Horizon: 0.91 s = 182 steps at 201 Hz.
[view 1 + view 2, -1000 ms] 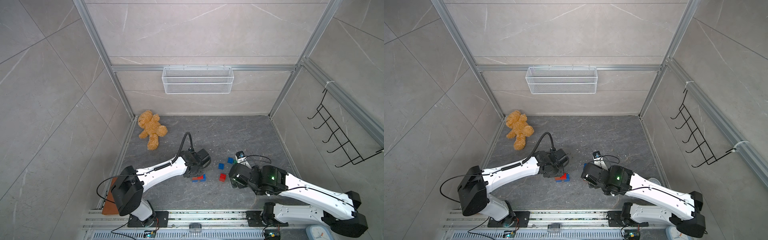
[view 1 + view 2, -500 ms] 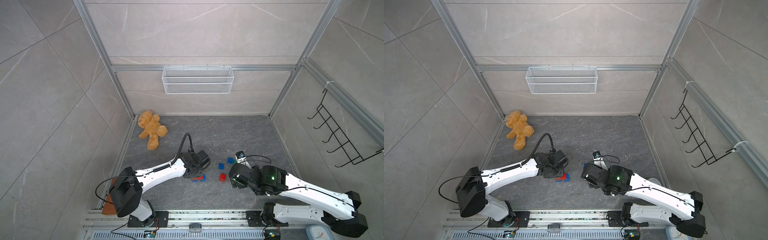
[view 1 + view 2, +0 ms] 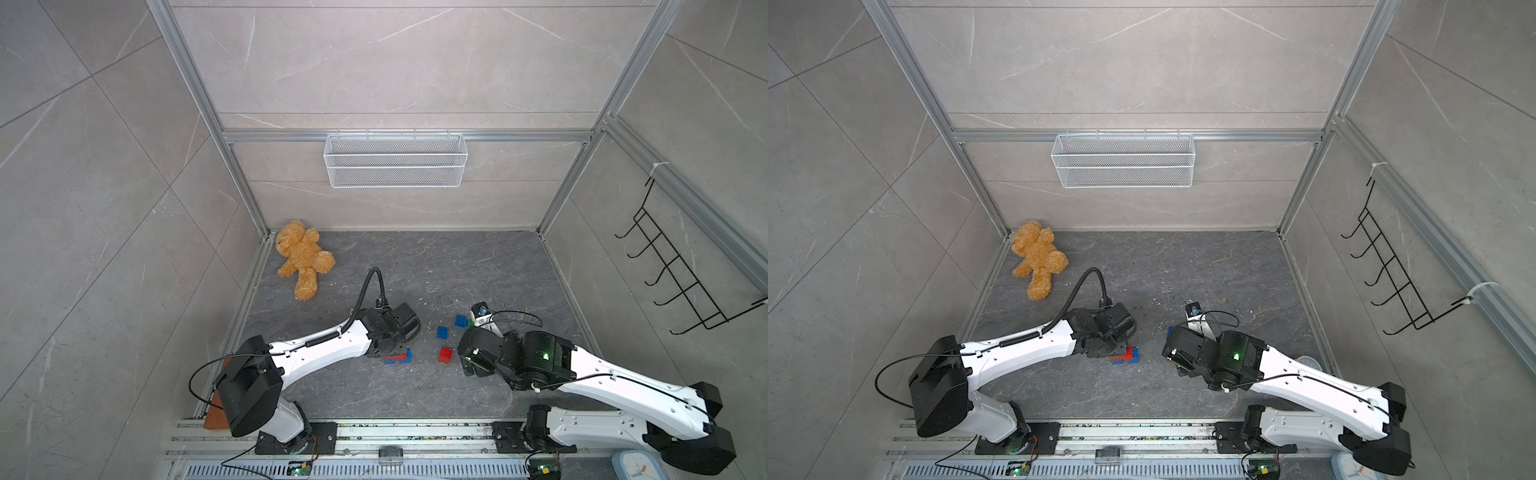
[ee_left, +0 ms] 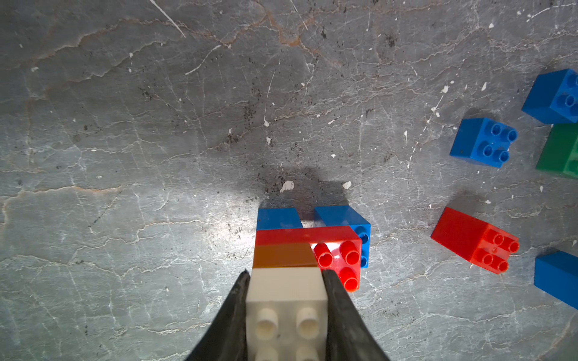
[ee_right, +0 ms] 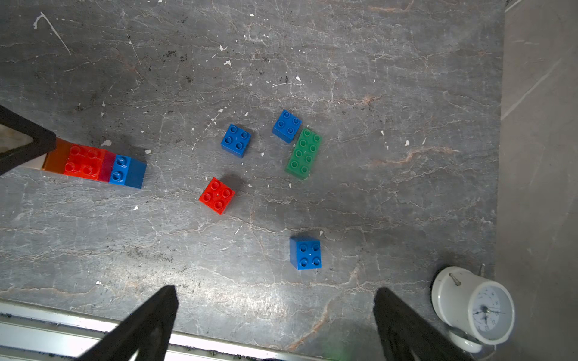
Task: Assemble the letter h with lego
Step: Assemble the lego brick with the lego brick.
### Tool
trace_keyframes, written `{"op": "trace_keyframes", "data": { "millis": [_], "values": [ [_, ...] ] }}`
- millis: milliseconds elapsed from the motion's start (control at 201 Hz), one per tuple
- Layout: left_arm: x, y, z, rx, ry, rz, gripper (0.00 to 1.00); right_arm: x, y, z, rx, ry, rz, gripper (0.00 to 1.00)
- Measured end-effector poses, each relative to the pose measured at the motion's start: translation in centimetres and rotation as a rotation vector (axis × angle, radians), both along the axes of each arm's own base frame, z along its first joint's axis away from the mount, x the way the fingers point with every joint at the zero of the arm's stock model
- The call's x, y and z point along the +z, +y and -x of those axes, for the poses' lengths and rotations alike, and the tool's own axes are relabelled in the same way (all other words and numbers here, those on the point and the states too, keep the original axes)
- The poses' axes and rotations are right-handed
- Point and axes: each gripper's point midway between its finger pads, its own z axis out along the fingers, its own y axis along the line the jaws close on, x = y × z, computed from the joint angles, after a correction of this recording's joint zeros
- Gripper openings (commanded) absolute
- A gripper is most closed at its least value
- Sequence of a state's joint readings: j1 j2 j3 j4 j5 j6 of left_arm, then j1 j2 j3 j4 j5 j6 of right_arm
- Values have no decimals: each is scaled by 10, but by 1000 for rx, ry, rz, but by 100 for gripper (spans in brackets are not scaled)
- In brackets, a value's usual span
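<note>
A lego stack (image 3: 398, 357) stands on the grey floor. Two blue bricks (image 4: 276, 218) form its base, and a longer red brick (image 4: 312, 237) bridges them. On one end of the red brick sit a brown brick (image 4: 283, 256) and a white brick (image 4: 286, 300). My left gripper (image 4: 286, 275) is shut on the white brick from above. My right gripper (image 5: 275, 300) hangs open and empty over the floor. Loose lego lies ahead of it: a red brick (image 5: 217, 195), three blue bricks (image 5: 236, 140), (image 5: 286, 125), (image 5: 305, 252) and a long green brick (image 5: 303, 153).
A tan teddy bear (image 3: 303, 257) lies in the back left corner. A small white clock (image 5: 475, 306) stands by the right wall near my right gripper. A metal rail (image 5: 62, 328) edges the front. A wire basket (image 3: 395, 160) and a hook rack (image 3: 681, 282) hang on the walls.
</note>
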State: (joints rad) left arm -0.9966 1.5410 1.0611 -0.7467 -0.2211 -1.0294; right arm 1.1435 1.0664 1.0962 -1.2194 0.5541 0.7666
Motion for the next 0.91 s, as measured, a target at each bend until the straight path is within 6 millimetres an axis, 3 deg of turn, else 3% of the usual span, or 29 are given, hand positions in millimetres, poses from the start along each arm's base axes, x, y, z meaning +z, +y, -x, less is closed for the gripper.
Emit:
{"op": "trace_keyframes", "data": {
  "millis": [908],
  "values": [
    [-5,2,3,-3,22,-63,0,-4,2,0,4,9,19,100]
  ]
}}
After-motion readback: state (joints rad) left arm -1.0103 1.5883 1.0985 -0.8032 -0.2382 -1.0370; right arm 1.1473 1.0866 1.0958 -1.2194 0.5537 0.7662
